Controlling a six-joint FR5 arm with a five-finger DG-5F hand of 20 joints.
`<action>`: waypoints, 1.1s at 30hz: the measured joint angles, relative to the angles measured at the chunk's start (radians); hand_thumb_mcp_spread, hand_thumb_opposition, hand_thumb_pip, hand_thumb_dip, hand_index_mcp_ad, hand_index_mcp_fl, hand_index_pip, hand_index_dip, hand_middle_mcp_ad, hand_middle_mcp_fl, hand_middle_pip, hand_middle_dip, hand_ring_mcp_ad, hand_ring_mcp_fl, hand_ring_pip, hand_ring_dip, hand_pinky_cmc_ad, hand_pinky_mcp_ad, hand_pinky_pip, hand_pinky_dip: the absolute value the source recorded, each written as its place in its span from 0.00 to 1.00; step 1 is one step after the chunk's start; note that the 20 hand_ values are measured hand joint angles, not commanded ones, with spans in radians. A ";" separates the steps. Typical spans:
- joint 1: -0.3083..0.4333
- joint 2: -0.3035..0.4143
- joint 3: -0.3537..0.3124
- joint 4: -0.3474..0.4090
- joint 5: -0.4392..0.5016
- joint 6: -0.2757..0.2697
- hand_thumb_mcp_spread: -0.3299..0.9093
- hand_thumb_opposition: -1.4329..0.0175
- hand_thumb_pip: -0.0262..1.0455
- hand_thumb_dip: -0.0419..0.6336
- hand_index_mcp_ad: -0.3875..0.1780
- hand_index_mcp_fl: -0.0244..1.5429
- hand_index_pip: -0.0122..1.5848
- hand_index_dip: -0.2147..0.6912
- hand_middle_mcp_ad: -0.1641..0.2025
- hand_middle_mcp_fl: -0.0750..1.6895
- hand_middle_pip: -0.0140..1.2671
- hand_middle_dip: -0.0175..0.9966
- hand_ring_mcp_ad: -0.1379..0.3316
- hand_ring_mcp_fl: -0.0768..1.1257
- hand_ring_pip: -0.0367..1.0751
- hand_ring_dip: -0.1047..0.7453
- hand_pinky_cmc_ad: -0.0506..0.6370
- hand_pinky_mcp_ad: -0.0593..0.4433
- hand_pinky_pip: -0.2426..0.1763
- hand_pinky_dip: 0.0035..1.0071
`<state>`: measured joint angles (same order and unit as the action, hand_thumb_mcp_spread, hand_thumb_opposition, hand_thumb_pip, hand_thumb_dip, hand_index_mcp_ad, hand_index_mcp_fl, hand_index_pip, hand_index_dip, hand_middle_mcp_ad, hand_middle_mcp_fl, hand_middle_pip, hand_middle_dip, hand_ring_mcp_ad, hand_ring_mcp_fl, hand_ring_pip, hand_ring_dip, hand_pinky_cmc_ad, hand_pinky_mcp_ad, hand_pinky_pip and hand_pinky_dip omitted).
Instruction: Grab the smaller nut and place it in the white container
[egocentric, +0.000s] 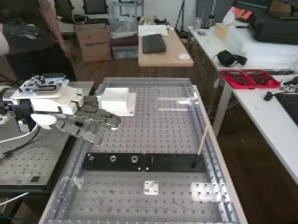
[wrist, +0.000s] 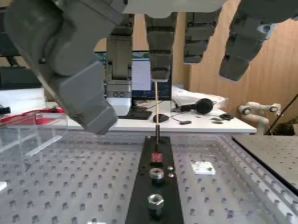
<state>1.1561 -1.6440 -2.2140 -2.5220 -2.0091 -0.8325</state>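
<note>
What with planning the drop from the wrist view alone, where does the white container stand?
Observer: In the high view it stands toward the far left of the framed bench: the white container appears just beyond the fingers of the hand.

Operator: I see a white square plate to one side of the black strip. Is the container on that side too?

Observer: No, the opposite one. The black strip runs between them, with the container on its far side and the square plate on its near side.
</note>
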 joint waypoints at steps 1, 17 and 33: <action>-0.009 -0.015 -0.001 0.017 -0.009 -0.003 0.56 0.38 0.81 0.39 0.44 0.02 0.98 0.41 0.68 0.15 0.11 0.25 0.61 0.06 0.13 0.27 0.62 0.77 0.59 0.18; -0.065 -0.143 -0.004 0.150 -0.063 -0.025 0.55 0.39 0.81 0.39 0.44 0.02 0.99 0.43 0.67 0.15 0.11 0.25 0.61 0.06 0.13 0.27 0.62 0.77 0.63 0.19; -0.074 -0.213 -0.008 0.194 -0.058 -0.002 0.56 0.39 0.81 0.39 0.44 0.02 0.99 0.43 0.66 0.15 0.10 0.25 0.61 0.06 0.13 0.27 0.60 0.74 0.63 0.19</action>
<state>1.0816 -1.8566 -2.2217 -2.3283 -2.0671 -0.8341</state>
